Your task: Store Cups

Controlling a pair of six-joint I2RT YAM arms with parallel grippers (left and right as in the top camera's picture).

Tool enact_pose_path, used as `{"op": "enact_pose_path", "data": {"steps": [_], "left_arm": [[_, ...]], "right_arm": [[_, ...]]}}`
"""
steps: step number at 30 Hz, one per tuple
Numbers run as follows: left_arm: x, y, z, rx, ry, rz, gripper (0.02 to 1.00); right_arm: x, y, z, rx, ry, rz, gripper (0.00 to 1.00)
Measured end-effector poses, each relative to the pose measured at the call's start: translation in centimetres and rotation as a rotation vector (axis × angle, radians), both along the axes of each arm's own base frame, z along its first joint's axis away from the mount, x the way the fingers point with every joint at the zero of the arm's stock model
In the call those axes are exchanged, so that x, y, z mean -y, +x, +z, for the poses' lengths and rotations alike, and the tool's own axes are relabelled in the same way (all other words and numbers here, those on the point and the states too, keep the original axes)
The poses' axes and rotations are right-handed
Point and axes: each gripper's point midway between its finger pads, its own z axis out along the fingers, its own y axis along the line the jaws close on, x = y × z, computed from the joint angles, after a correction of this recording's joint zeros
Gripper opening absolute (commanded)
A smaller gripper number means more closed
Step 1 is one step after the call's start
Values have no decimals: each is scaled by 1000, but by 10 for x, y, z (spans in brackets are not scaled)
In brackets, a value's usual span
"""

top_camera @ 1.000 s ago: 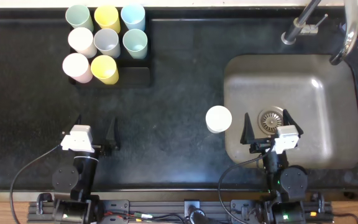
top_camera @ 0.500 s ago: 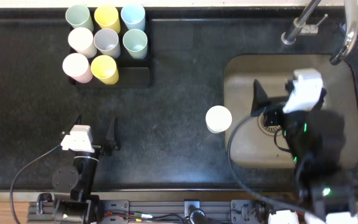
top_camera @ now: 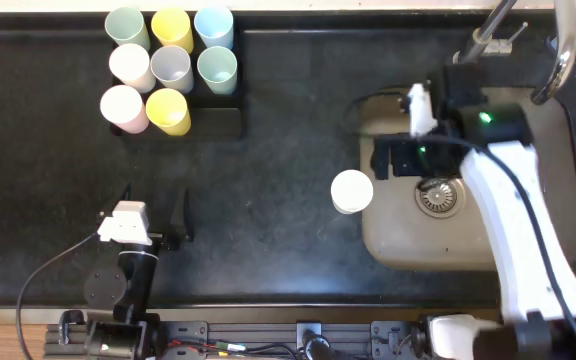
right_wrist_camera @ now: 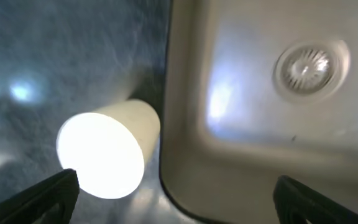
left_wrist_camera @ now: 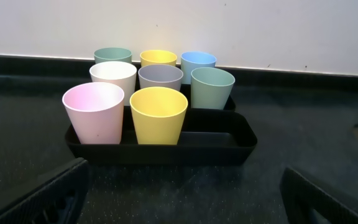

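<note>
The white cup (top_camera: pixel 352 191) is standing upright on the desk (top_camera: pixel 268 200), long axis vertical, probably mouth up, just beside the sink (top_camera: pixel 528 250). The right hand (right_wrist_camera: pixel 178 199) is hovering above, fingers spread wide.

Lettering, labels, numbers, signs: none legible on the cups (left_wrist_camera: pixel 158 115), the tray (left_wrist_camera: pixel 166 152), the sink (top_camera: pixel 398 235) or the worktop (top_camera: pixel 268 200).
</note>
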Motion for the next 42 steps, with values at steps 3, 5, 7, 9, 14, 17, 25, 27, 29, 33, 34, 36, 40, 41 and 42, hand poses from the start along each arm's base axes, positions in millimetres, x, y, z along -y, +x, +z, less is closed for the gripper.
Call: {"op": "enact_pose_path", "data": {"steps": [3,5,7,9,14,17,25,27,29,33,34,36,40,41,42], "left_arm": [[0,0,0,0,0,0,1000],[0,0,0,0,0,0,1000],[0,0,0,0,0,0,1000],[0,0,0,0,0,0,998],[0,0,0,0,0,0,1000],[0,0,0,0,0,0,1000],[0,0,0,0,0,0,1000],[0,0,0,0,0,0,998],[0,0,0,0,0,0,1000],[0,0,0,0,0,0,1000],[0,0,0,0,0,0,1000],[0,0,0,0,0,0,1000],[0,0,0,0,0,0,998],[0,0,0,0,0,0,1000],[0,0,0,0,0,0,1000]], "right_arm": [[-3,-4,-19,-90,-2,5,998],[-7,-9,-29,-145,-8,18,998],[-12,-11,-36,-177,-13,34,998],[-16,-13,-40,-194,-16,51,998],[-23,-15,-48,-216,-43,85,998],[-23,-16,-54,-229,-78,100,1000],[-25,-15,-69,-249,-161,132,687],[-25,-15,-71,-250,-173,132,573],[-26,-16,-71,-250,-177,135,428],[-27,-13,-71,-242,-179,128,45],[-27,-12,-71,-238,-176,124,42],[-32,-8,-68,-217,-153,119,42],[-38,5,-62,-148,-133,113,45],[-40,10,-58,-124,-127,107,42],[-42,16,-50,-96,-118,98,42]]}}
